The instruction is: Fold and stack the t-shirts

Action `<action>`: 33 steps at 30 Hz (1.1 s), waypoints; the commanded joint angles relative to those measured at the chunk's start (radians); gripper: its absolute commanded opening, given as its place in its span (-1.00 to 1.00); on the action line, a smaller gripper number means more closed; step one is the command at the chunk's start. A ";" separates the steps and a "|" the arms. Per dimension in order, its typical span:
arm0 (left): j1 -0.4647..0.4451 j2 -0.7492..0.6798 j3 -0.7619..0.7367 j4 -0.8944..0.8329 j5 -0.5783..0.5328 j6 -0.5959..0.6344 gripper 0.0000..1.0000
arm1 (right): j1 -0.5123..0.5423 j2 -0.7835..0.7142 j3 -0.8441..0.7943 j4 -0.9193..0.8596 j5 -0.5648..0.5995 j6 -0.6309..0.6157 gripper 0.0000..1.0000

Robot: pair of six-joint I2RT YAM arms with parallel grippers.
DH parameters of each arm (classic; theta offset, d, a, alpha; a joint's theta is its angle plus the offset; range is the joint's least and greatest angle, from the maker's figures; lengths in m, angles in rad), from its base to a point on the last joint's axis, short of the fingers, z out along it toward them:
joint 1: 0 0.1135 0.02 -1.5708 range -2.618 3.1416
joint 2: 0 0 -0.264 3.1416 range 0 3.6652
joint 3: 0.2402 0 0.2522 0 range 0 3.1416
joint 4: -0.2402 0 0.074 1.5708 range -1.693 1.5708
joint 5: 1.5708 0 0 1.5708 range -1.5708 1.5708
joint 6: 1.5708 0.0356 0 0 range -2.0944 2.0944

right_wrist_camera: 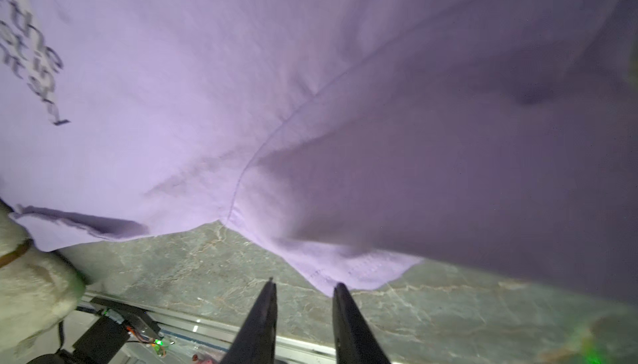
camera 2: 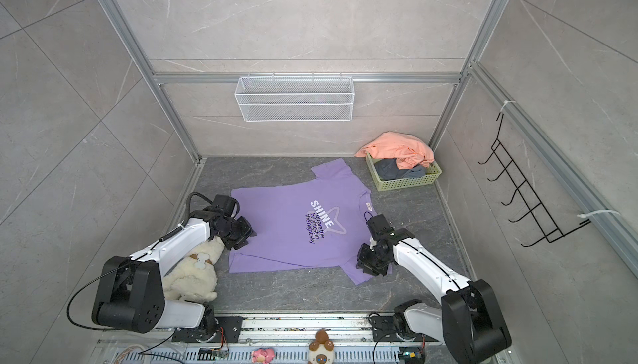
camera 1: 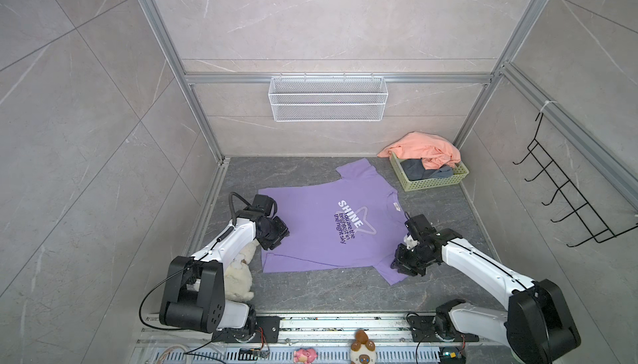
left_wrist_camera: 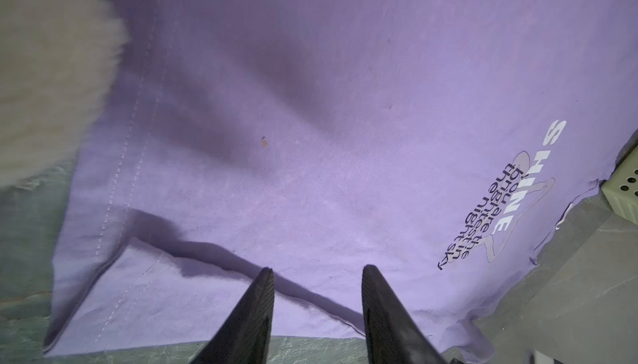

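One t-shirt [camera 1: 310,231], between left claw [left_wrist_camera: 317,272]; right claw [right_wrist_camera: 303,281]

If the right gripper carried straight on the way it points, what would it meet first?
Probably the near sleeve of the lilac t-shirt: the right gripper, jaws apart, points at its hem on the table; depth unclear.

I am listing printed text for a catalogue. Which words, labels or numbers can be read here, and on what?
"SHINE": white print on the purple t-shirt.
"You are the brightest in the night sky": dark print beneath it.
Neck label: too small to read.
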 commanded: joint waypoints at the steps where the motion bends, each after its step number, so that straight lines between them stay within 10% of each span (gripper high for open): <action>1: -0.003 0.005 0.051 0.008 0.015 0.027 -0.09 | 0.021 0.058 -0.032 0.095 0.021 0.011 -0.39; 14: -0.003 -0.051 0.034 -0.095 -0.044 0.060 -0.09 | 0.206 0.104 -0.058 0.087 -0.021 0.102 -0.42; 33: -0.002 -0.057 -0.037 -0.200 -0.297 0.070 -0.13 | 0.210 0.139 0.244 -0.082 0.199 0.006 -0.30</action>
